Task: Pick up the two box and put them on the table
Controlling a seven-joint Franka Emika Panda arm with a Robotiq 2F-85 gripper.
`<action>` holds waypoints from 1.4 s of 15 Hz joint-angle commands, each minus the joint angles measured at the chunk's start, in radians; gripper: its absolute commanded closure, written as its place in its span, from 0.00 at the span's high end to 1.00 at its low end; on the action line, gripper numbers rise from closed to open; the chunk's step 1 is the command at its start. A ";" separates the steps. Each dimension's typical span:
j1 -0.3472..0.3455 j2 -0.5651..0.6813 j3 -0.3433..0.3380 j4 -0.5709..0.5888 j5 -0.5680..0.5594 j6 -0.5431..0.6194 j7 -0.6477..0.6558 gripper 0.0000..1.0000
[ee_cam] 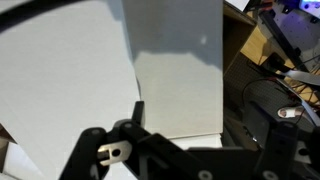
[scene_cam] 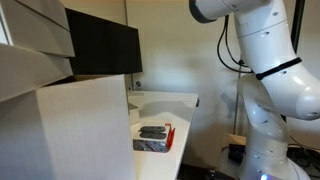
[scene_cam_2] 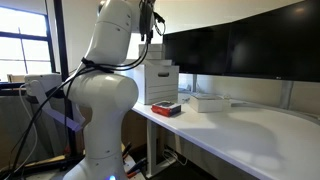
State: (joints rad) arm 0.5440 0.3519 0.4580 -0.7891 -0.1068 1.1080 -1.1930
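Note:
In the wrist view a plain white flat box (ee_cam: 178,70) lies on a pale surface directly under my gripper (ee_cam: 180,120). Two dark fingers show along the bottom of the view, and nothing sits between the jaws, which look open. In an exterior view the gripper (scene_cam_2: 150,18) hangs just above the stack of pale cartons (scene_cam_2: 162,85). Another flat white box (scene_cam_2: 207,102) rests on the white table (scene_cam_2: 260,140). The table (scene_cam: 175,100) also shows from the far side, where the arm leaves the top of the picture and the gripper is out of view.
A red-edged box with dark items (scene_cam_2: 166,108) (scene_cam: 153,137) printed on its top sits on the table beside the cartons (scene_cam: 80,130). Black monitors (scene_cam_2: 240,45) (scene_cam: 103,47) line the back. Floor, cables and the robot base (ee_cam: 275,100) lie past the box's right edge.

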 commanded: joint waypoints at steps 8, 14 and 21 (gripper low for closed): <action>-0.018 -0.018 0.003 -0.069 0.011 -0.009 -0.077 1.00; -0.011 -0.020 -0.004 -0.071 -0.006 0.037 -0.055 1.00; -0.001 -0.023 -0.005 -0.075 -0.018 0.076 -0.052 1.00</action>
State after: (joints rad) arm 0.5430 0.3552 0.4553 -0.8226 -0.1067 1.1503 -1.2399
